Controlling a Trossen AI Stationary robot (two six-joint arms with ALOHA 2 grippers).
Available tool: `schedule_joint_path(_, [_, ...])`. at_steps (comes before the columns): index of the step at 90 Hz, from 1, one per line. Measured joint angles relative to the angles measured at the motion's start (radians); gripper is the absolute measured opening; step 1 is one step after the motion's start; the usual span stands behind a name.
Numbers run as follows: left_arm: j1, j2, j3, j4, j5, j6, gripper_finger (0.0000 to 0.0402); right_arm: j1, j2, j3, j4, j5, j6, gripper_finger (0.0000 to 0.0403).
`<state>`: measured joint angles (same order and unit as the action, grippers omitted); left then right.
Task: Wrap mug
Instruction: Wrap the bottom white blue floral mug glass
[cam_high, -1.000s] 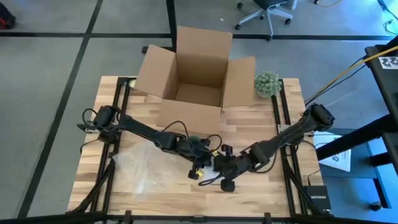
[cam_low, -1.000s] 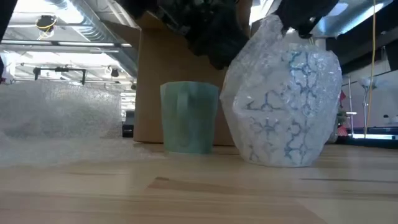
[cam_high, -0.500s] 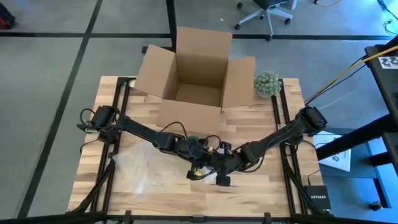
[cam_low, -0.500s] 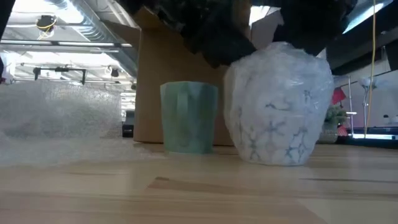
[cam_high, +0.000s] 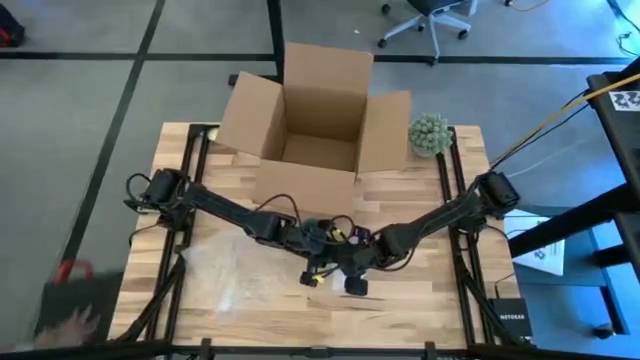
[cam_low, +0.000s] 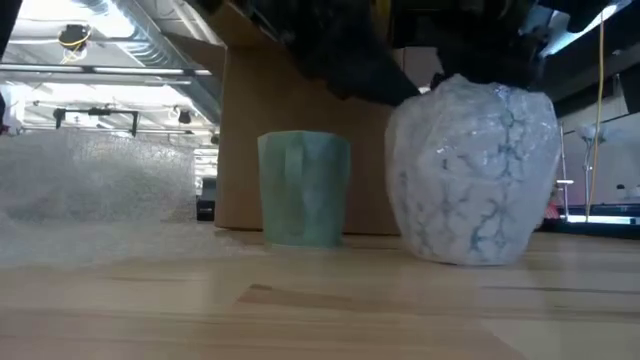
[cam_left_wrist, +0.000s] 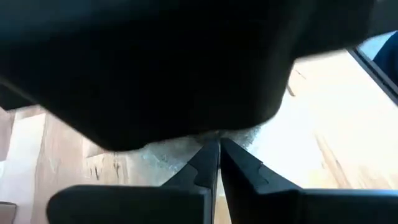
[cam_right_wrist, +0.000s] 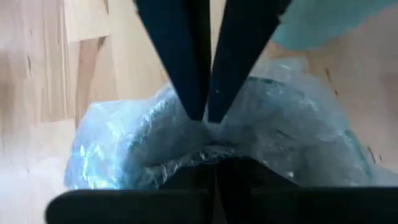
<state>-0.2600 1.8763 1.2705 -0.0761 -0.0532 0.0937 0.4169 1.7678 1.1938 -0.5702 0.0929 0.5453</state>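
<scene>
Now you see both end effectors meeting at the counter's (cam_high: 400, 205) centre, over the bubble-wrapped mug (cam_low: 475, 175). Your left end effector (cam_left_wrist: 214, 155) has its fingers pressed together, pinching the wrap's edge; your right end effector (cam_right_wrist: 205, 112) is likewise clamped on the wrap atop the bundle. A bare green mug (cam_low: 303, 188) stands just at the bundle's 9 o'clock, apart from it. A cardboard box (cam_high: 315, 115) sits at 12 o'clock, loose bubble wrap (cam_high: 225, 270) at 8 o'clock.
</scene>
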Motion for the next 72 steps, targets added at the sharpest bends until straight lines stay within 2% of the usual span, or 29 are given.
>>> schedule_joint_path(33, [0.000, 0.000, -0.001, 0.008, -0.003, 0.000, 0.0000, 0.001, -0.135, 0.000, -0.080, -0.049, 0.005, 0.0000])
schedule_joint_path(45, [0.000, 0.001, -0.001, 0.010, -0.003, 0.000, 0.0000, 0.001, -0.163, 0.003, -0.048, 0.015, 0.010, 0.0000])
schedule_joint_path(55, [0.000, 0.001, -0.001, 0.010, -0.003, -0.001, 0.0000, -0.008, -0.112, -0.001, -0.036, 0.034, 0.005, 0.0000])
schedule_joint_path(72, [0.000, 0.002, -0.002, 0.015, -0.006, -0.002, 0.0000, -0.035, 0.015, -0.012, -0.010, -0.016, -0.003, 0.0000])
